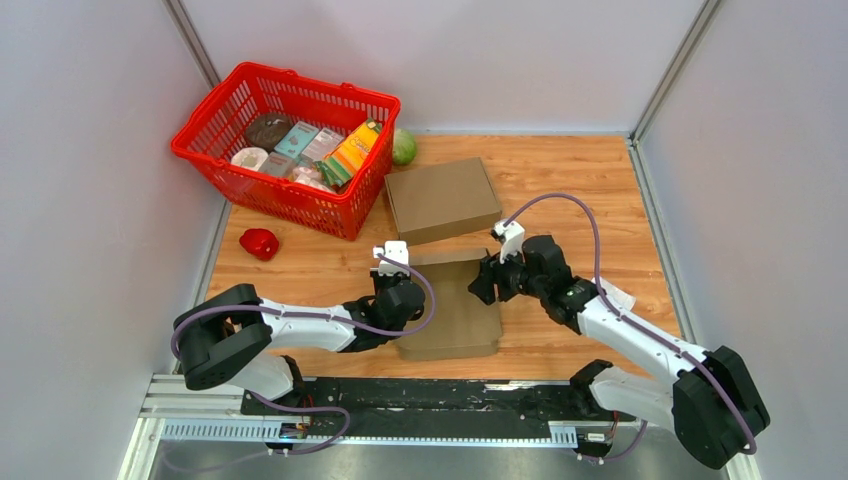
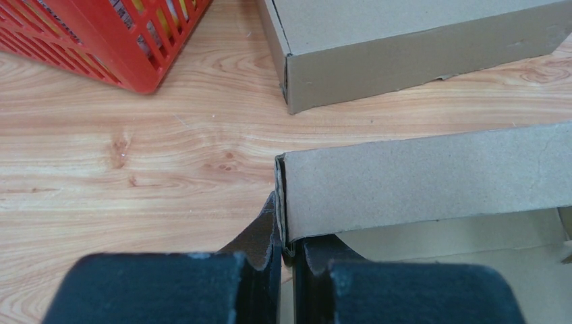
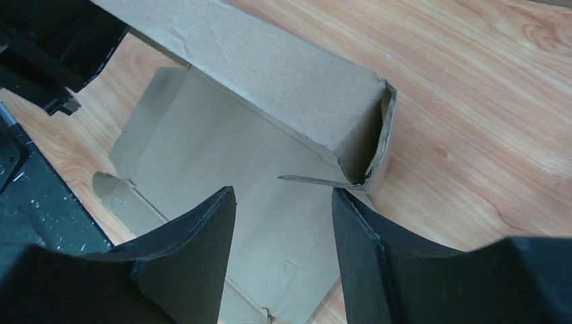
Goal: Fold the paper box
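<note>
The paper box (image 1: 452, 310) lies flat and brown on the wooden table between the two arms, with its far wall folded upright. In the left wrist view that wall (image 2: 425, 179) runs off to the right, and my left gripper (image 2: 289, 246) is shut on its left corner. My right gripper (image 3: 283, 196) is open at the wall's other end (image 3: 270, 74). Its fingertips hover over the flat base panel (image 3: 222, 169), and the right fingertip is just short of the wall's folded-in corner tab (image 3: 317, 180). In the top view the left gripper (image 1: 400, 292) and right gripper (image 1: 487, 282) flank the box.
A second, closed brown box (image 1: 442, 198) sits just beyond the one I am working on and shows close up in the left wrist view (image 2: 405, 47). A red basket (image 1: 355, 205) of groceries stands at the back left. A green round item (image 1: 404, 147) and a red item (image 1: 260, 243) lie near it.
</note>
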Controlling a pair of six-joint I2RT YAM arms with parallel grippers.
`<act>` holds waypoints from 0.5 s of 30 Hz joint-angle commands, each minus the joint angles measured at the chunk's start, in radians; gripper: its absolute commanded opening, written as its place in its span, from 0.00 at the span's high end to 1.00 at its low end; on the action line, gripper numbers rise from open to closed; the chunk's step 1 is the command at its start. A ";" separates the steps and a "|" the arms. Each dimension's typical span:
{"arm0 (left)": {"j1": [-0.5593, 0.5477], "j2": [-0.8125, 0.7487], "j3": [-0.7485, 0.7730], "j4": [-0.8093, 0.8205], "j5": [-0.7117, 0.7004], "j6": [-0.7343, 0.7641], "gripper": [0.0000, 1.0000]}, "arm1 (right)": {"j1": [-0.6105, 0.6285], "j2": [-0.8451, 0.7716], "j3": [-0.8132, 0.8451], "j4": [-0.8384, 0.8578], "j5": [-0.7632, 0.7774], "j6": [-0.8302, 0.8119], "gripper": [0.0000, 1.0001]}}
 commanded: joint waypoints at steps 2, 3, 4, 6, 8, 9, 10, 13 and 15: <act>-0.007 0.012 -0.006 -0.026 0.064 -0.006 1.00 | 0.003 -0.008 0.031 0.033 0.117 -0.008 0.43; -0.007 0.010 -0.006 -0.026 0.062 -0.006 1.00 | 0.003 -0.006 0.037 0.028 0.148 -0.011 0.43; -0.007 0.010 -0.008 -0.026 0.062 -0.007 1.00 | 0.003 -0.001 0.044 0.004 0.160 0.000 0.43; -0.009 0.009 -0.009 -0.024 0.062 -0.007 1.00 | 0.004 -0.006 0.051 -0.012 0.141 0.012 0.42; -0.007 0.013 -0.008 -0.023 0.062 -0.007 1.00 | 0.003 -0.044 0.051 -0.039 0.118 0.049 0.41; -0.007 0.016 -0.006 -0.021 0.062 -0.006 1.00 | 0.003 -0.064 0.030 -0.035 0.098 0.063 0.40; -0.006 0.019 0.000 -0.024 0.062 -0.001 1.00 | 0.003 -0.086 0.025 -0.045 0.098 0.081 0.39; -0.007 0.019 0.001 -0.032 0.065 -0.001 1.00 | 0.001 -0.193 0.048 -0.213 0.243 0.153 0.39; -0.007 0.007 -0.006 -0.020 0.068 -0.004 1.00 | -0.005 -0.257 0.070 -0.327 0.475 0.239 0.39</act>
